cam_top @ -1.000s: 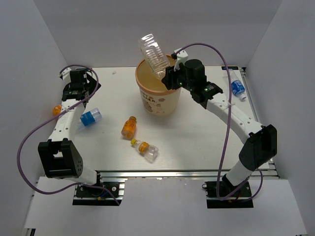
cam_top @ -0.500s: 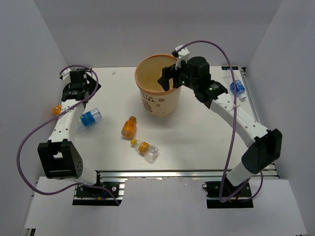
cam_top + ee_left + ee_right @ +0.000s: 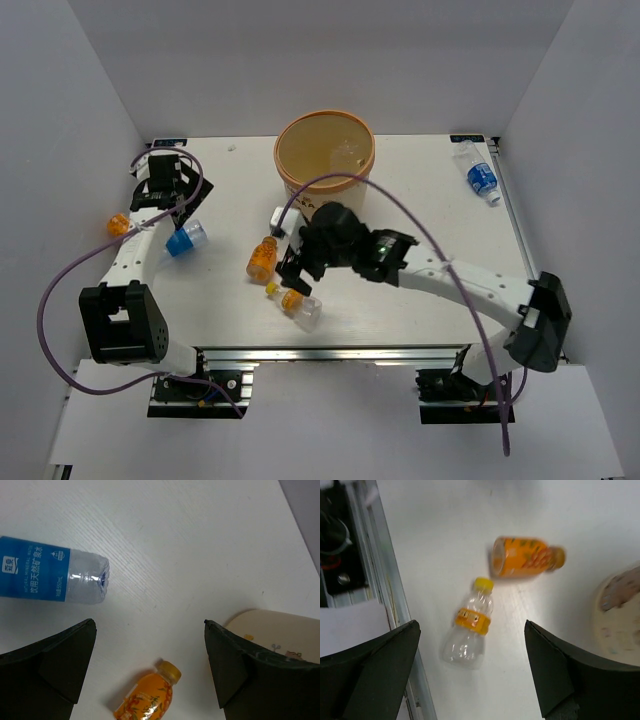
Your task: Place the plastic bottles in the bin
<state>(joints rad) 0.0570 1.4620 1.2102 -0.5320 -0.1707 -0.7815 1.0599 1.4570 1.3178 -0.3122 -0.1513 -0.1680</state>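
The bin (image 3: 325, 200) stands at the back middle; a faint clear bottle shape (image 3: 345, 155) lies inside it. My right gripper (image 3: 298, 275) (image 3: 472, 625) hangs open above a clear bottle with a yellow cap and orange band (image 3: 300, 305) (image 3: 468, 635) and an orange-juice bottle (image 3: 262, 258) (image 3: 522, 557), both lying flat. My left gripper (image 3: 168, 200) (image 3: 149, 625) is open and empty at the left. It stands near a blue-labelled bottle (image 3: 185, 238) (image 3: 50, 577). The orange-juice bottle (image 3: 147, 695) and the bin (image 3: 270, 625) also show in the left wrist view.
Another small orange bottle (image 3: 117, 224) lies at the table's far left edge. A blue-labelled bottle (image 3: 481, 178) lies at the back right by the rail. The aluminium frame rail (image 3: 390, 605) runs along the near edge, close to the clear bottle.
My right gripper opened and the large ribbed bottle dropped into the bin. The right arm then swung forward and left to above the two small bottles. The left gripper shifted slightly.
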